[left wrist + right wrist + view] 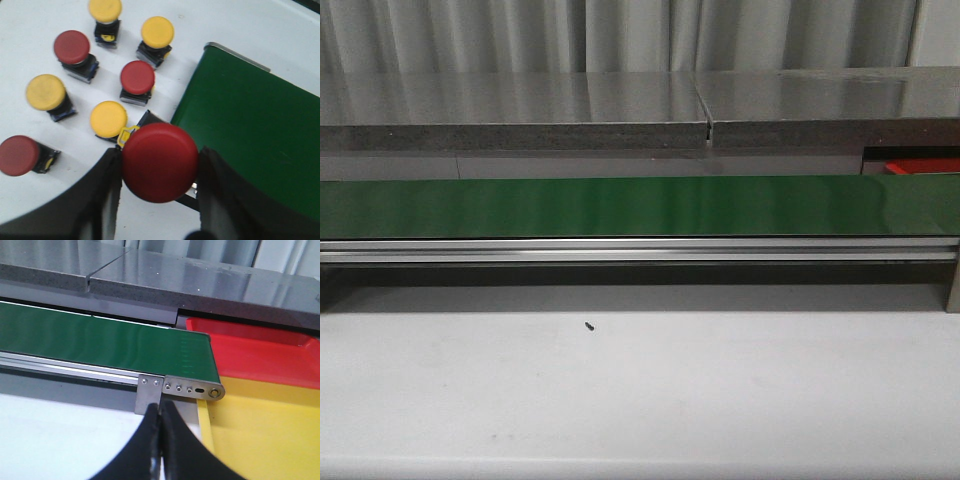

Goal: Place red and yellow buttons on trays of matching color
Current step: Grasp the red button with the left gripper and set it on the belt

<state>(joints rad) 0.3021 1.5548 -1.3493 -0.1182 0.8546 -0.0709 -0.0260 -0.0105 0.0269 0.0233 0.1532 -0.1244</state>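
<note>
White table (pixel 45 20); red and yellow buttons (pixel 137 80) standing.

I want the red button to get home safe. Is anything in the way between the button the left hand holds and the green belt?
Nothing visible is. The left hand is shut on the red button, and the green belt lies right beside it, bare. The other buttons stand on the white table, on the side away from the belt.

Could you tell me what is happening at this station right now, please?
The left gripper is shut on a red mushroom-head push button beside the green conveyor belt. Seven more red and yellow buttons stand on the white table. The right gripper is shut and empty, near the red plastic tray and yellow plastic tray.
</note>
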